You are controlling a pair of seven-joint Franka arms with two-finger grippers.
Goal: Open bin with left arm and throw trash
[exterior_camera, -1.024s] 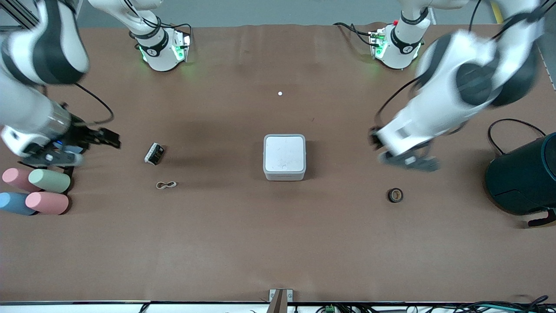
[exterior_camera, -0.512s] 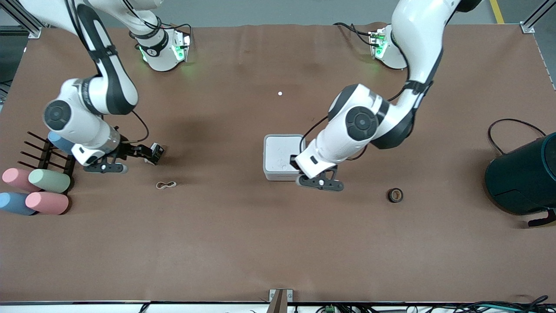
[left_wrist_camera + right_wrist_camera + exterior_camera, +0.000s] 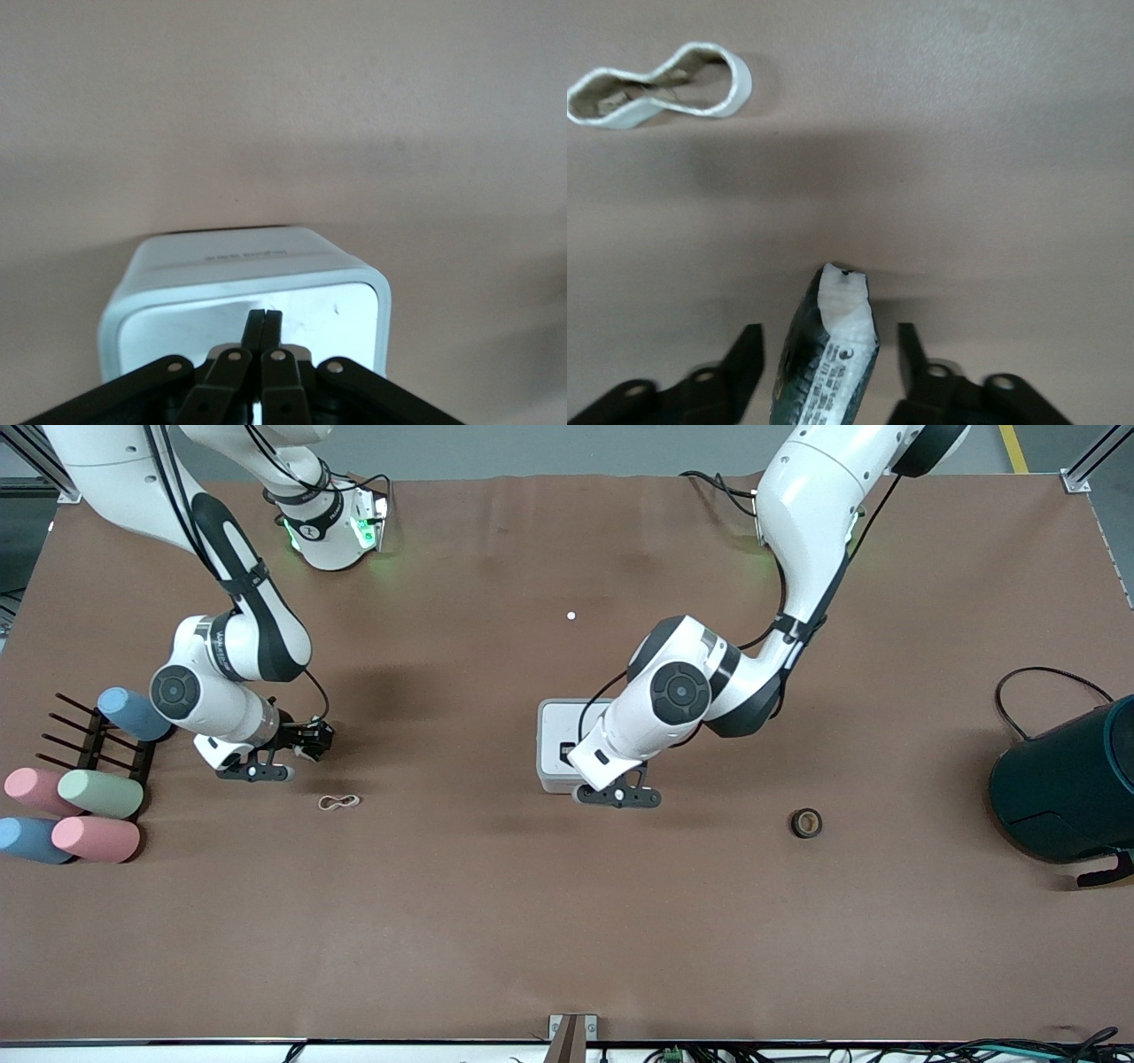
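My left claw [image 3: 263, 320] has swung in, now clenched empty over the bin [image 3: 553, 746] lid; right claw [image 3: 824, 354] straddles the little box [image 3: 824, 367], still released, closing. Lid press next.

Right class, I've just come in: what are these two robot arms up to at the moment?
The left end effector, fingers shut, is over the lid of the bin, which is not yet open. The right end effector has its fingers on either side of the little box, not touching it. The rubber band and tape roll lie untouched on the table.
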